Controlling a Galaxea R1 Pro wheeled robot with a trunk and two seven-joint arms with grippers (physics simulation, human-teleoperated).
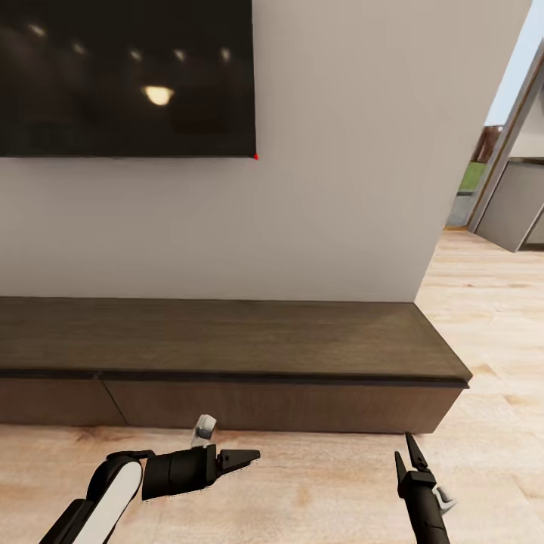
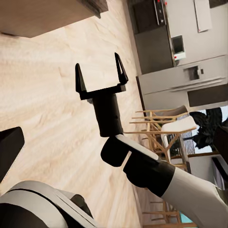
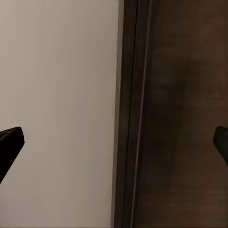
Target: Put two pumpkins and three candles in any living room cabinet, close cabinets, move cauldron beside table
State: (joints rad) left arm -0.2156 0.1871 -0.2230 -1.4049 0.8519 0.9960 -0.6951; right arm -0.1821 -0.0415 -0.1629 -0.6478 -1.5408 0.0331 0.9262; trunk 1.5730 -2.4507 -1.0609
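— What is being faced at this moment?

— The cabinet [image 1: 249, 355] is being faced: a long, low, dark wood unit against the pale wall [image 1: 340, 189], under a dark screen [image 1: 125, 75]. Its flat fronts are being shown shut, with a seam left of centre.

— And the grippers?

— The right gripper [image 1: 408, 455] is being held with fingers apart, nothing between them, near the cabinet's right end. The left gripper [image 1: 240, 458] is being held low over the floor [image 1: 317, 491]; it is open and empty.

— How is the cabinet likely to handle?

— It is being judged stiff and heavy, its handleless fronts smooth; a front's edge is probably where hold is best taken.
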